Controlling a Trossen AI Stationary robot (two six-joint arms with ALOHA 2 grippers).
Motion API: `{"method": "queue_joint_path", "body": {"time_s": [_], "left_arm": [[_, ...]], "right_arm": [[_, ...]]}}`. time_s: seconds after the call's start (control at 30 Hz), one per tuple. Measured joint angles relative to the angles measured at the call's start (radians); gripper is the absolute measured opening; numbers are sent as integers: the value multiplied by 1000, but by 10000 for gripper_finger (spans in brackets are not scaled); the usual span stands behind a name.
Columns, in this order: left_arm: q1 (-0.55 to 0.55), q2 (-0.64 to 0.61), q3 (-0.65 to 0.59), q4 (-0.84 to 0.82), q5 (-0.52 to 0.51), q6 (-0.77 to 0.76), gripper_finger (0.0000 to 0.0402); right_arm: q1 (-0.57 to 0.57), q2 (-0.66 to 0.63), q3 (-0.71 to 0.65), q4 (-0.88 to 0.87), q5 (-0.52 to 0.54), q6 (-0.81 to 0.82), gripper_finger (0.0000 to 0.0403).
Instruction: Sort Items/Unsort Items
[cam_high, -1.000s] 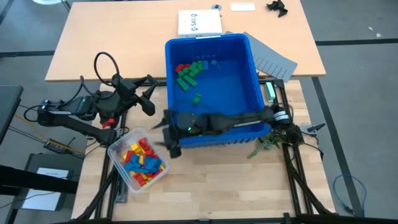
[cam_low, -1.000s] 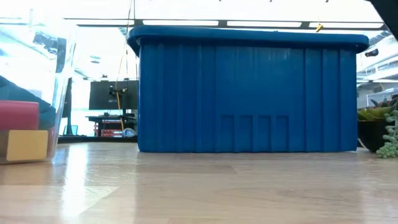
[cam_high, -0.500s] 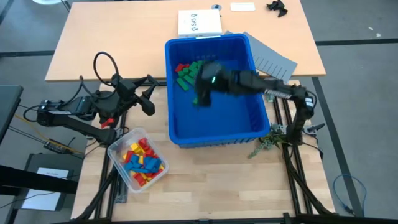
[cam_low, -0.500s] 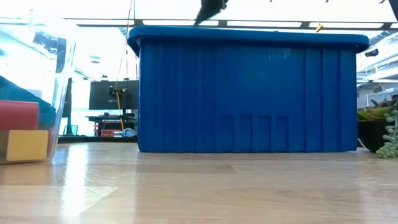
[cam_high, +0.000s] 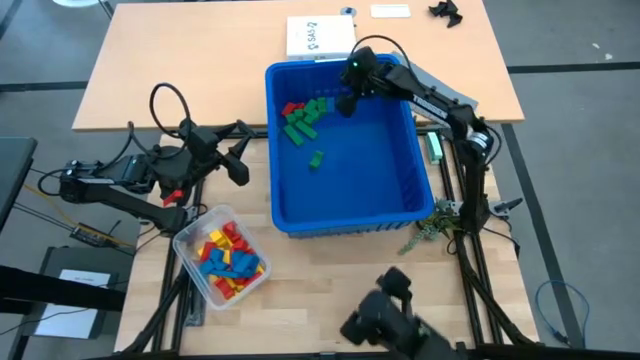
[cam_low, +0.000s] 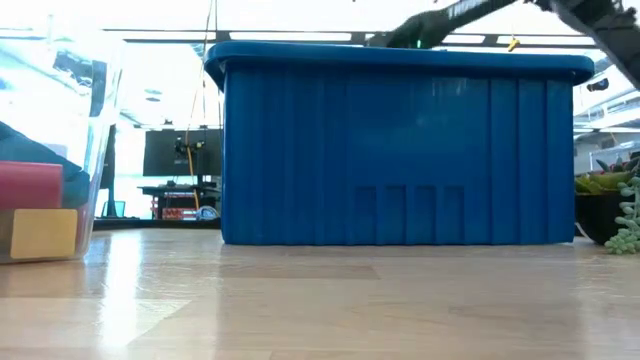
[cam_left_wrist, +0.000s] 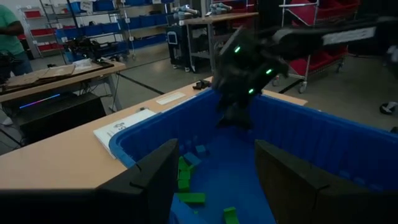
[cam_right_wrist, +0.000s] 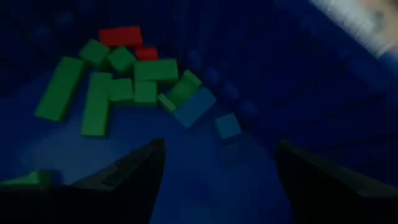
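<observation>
The right gripper (cam_high: 345, 103) hangs over the far end of the blue bin (cam_high: 400, 205), fingers spread wide and empty, above the green and red blocks (cam_right_wrist: 118, 84). More blocks fill the clear tub (cam_high: 190, 245) on the counter. They look light, rigid and slick — best pinched across flat sides. The left gripper (cam_high: 240, 150) waits beside the bin, part open, empty.

Green blocks (cam_high: 301, 120) lie heaped in the bin's far-left corner with two red blocks (cam_high: 291, 107) at the pile's far-left edge and blue blocks (cam_right_wrist: 196, 107) beside it. One green block (cam_high: 316, 158) lies apart, nearer. Mixed red, yellow and blue blocks (cam_high: 226, 259) fill the clear tub at near left.
</observation>
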Motion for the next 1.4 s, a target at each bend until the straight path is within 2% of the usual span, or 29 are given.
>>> {"method": "queue_joint_path", "body": {"time_s": [0.1,0.43,0.93,1.2,1.3,1.4], "left_arm": [[0,0,0,1,0,0,218],[0,0,0,0,0,-1,218],[0,0,0,0,0,-1,218],[0,0,0,0,0,-1,218],[0,0,0,1,0,-1,218],[0,0,0,0,0,-1,218]], "right_arm": [[-47,68,0,39,-41,20,300],[-116,233,0,140,-42,26,294],[-141,328,0,206,-38,152,293],[-154,361,-1,115,-26,122,291],[-154,360,-9,116,-33,112,274],[-154,360,-12,136,-43,79,235]]}}
